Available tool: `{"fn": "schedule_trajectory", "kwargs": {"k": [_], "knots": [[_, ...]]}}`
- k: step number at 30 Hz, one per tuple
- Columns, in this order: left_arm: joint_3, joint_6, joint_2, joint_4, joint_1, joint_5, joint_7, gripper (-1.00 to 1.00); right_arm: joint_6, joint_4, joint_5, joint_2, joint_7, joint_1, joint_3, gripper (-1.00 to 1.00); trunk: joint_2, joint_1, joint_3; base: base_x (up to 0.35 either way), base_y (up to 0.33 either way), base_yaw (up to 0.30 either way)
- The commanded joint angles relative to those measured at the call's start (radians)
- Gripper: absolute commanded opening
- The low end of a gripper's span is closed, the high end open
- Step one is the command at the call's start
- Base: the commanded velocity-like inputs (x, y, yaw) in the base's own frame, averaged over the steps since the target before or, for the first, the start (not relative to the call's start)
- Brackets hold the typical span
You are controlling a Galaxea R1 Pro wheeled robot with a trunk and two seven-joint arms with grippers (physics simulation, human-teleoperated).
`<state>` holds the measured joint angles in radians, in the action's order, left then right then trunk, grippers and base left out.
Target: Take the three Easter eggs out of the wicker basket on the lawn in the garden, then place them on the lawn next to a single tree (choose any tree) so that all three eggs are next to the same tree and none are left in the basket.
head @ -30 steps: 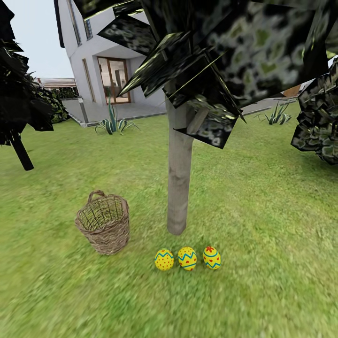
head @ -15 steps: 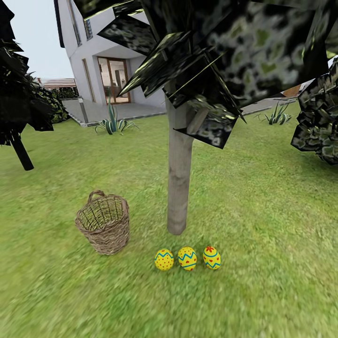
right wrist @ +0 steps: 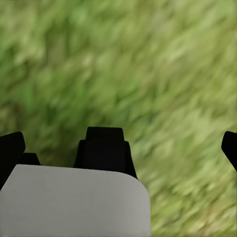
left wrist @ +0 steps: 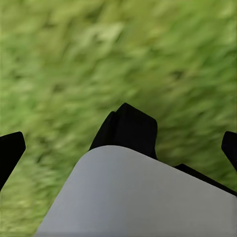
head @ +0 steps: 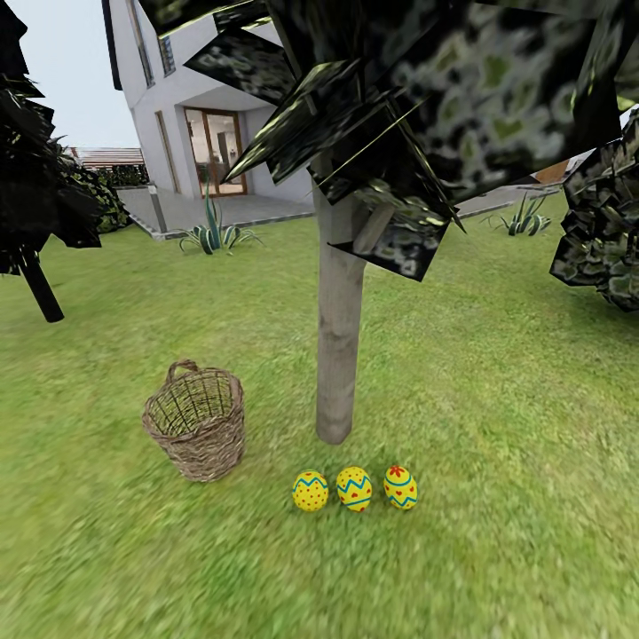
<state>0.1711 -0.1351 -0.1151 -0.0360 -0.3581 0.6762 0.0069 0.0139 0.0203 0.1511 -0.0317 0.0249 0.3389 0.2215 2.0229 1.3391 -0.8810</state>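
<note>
Bright green lawn (head: 497, 373) all round, blurred underfoot and sharper farther off.

Nearest, seen from the wrists: left hand (left wrist: 118, 143) hanging over bare grass, dark fingertips (left wrist: 10, 148) far out at either edge of the picture, so spread wide and holding nothing. Same for the right hand (right wrist: 118, 143), tips (right wrist: 11, 145) well apart, empty, grass below.

A little farther, in the head view: three Easter eggs (head: 354, 488) lined up in a row on the grass, close together, left one perhaps just touching the middle one, though too small to say for sure. All yellow with blue zigzags; rightmost with red marks on top.

Just beyond them, the pale trunk of the tree (head: 338, 355), its base near the middle egg, dark angular leaves overhead. To the left of the trunk, the wicker basket (head: 196, 424), upright, loop handle at the far rim, apart from the eggs. Inside looks empty, woven wall showing through.

Nothing changed over the last second: eggs, basket and camera all exactly where they were. Judged from that stillness and the layout, task looks finished, all three eggs beside one tree and none left in the basket. No further grasp called for.

Far off: a dark conifer (head: 35, 204) at left, spiky plants (head: 213, 232), a grey house (head: 191, 98) with a glazed door.
</note>
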Motion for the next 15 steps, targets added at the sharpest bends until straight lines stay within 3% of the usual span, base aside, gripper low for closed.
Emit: {"fn": "schedule_trajectory", "kwargs": {"k": [1,15], "knots": [[0.008,-0.003,0.0,-0.001,-0.001,0.009,0.001,1.0,0.001,0.002,0.01,0.0,0.001,0.001,0.009,1.0,0.0,0.0,-0.001,0.0,0.0,0.0],[0.008,-0.003,0.0,-0.001,-0.001,0.009,0.001,1.0,0.001,0.001,0.01,0.001,0.001,0.002,0.009,1.0,0.0,0.0,-0.001,0.0,0.0,0.0]]}}
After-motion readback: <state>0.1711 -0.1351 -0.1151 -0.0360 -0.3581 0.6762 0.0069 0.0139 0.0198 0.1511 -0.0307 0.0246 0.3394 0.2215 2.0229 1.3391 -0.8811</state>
